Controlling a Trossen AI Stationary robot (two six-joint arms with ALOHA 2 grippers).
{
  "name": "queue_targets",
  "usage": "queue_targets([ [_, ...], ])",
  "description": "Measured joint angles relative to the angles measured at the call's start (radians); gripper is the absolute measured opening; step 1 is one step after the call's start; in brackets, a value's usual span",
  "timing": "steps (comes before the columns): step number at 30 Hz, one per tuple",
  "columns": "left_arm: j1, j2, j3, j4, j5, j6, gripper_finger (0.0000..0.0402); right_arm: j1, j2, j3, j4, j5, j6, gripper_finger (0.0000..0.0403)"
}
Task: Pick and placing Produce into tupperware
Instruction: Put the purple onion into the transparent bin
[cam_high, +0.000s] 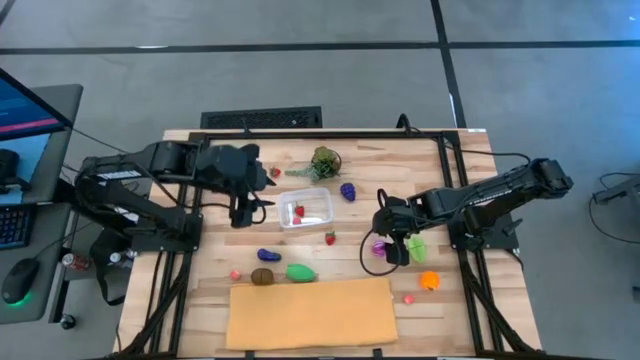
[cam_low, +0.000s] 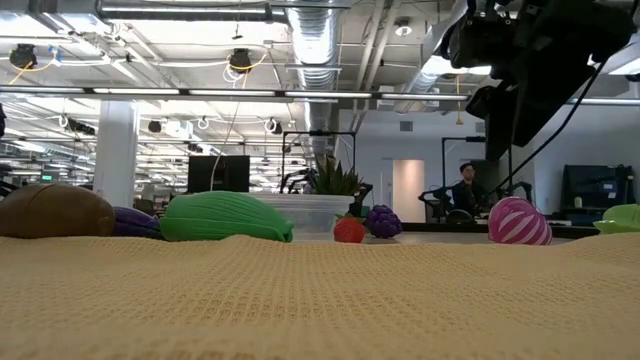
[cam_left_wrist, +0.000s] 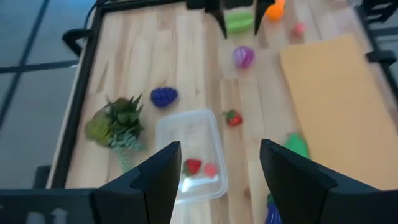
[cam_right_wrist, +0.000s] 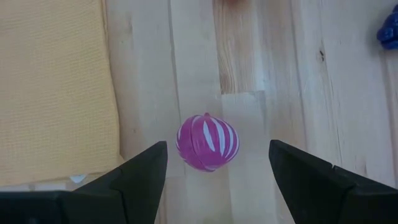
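Note:
The clear tupperware (cam_high: 306, 208) stands mid-table with two small red pieces (cam_left_wrist: 193, 166) in it. My left gripper (cam_high: 256, 208) hangs open just left of it, above the table, with nothing between its fingers (cam_left_wrist: 158, 180). My right gripper (cam_high: 392, 252) is open over a pink-and-white striped piece (cam_right_wrist: 207, 142), which lies on the wood between the fingers and apart from them. Loose produce: a strawberry (cam_high: 330, 238), purple grapes (cam_high: 347, 190), blue (cam_high: 268, 255), brown (cam_high: 262, 276), green (cam_high: 300, 271), light green (cam_high: 415, 248) and orange (cam_high: 429, 281) pieces.
A bushy green leafy bunch (cam_high: 324, 162) lies behind the tupperware. A big tan-orange sheet (cam_high: 310, 312) covers the table's near middle. A black frame (cam_high: 440, 150) runs round the table. A small pink piece (cam_high: 409, 298) lies by the sheet's right edge.

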Motion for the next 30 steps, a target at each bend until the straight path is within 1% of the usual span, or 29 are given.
queue_targets([
  [4, -0.055, -0.009, 0.000, -0.090, -0.143, -0.076, 0.0212, 0.000, 0.000, 0.000, 0.001, 0.000, -0.006, 0.0276],
  [7, -0.078, -0.021, 0.000, -0.170, -0.215, -0.146, 0.0212, 0.000, 0.000, 0.000, 0.005, 0.011, -0.027, 0.0276],
  [11, -0.097, -0.040, 0.000, -0.222, -0.265, -0.228, 0.0212, 0.000, 0.001, 0.000, 0.028, 0.016, -0.052, 0.0276],
  [17, -0.138, -0.078, 0.000, -0.262, -0.344, -0.322, 0.0212, 0.000, 0.062, 0.000, 0.048, 0.019, -0.062, 0.0276],
  [24, -0.213, -0.127, 0.000, -0.317, -0.451, -0.444, 0.0212, 0.001, 0.141, -0.002, 0.039, 0.012, -0.048, 0.0276],
  [30, -0.285, -0.159, 0.000, -0.347, -0.536, -0.531, 0.0212, 0.001, 0.165, -0.002, 0.034, -0.006, -0.017, 0.0276],
])
